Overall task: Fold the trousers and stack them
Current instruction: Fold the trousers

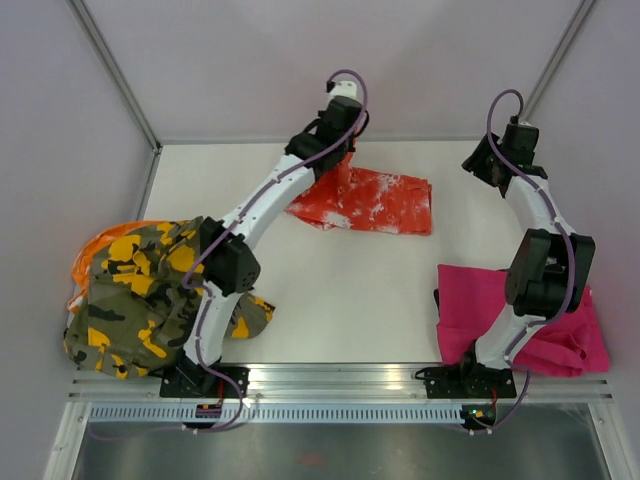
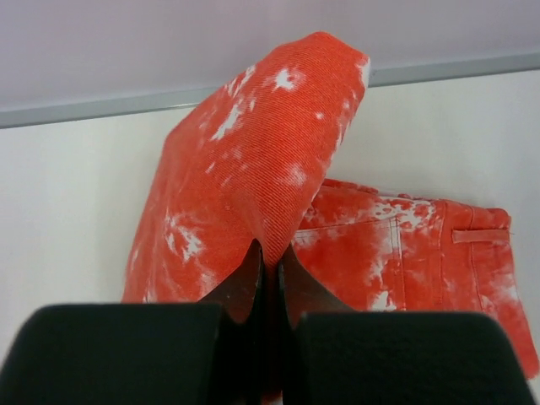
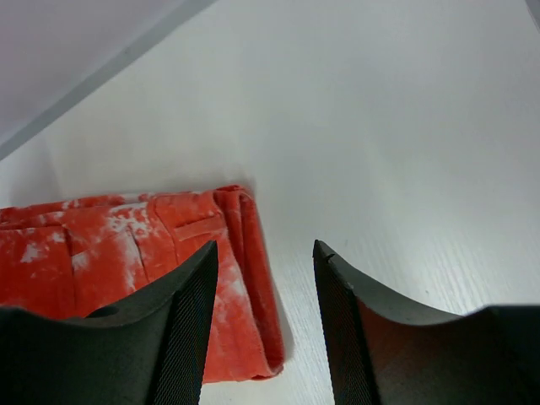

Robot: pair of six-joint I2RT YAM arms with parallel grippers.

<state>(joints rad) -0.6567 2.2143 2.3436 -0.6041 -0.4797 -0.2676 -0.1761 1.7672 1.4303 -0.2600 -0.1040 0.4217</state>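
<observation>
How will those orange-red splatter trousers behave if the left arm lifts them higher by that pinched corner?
Probably floppy: the orange-red trousers drape in a soft peak from the left gripper. Likely light, since a small pinch holds that fold up. The part lying on the table may unfold and drag.

Three pairs of trousers spread out for me here.
I see the orange-red trousers (image 1: 365, 203), white-splattered, folded at the back with the left end lifted; camo trousers (image 1: 140, 290) bunched far left, pink trousers (image 1: 560, 320) crumpled near right.
</observation>
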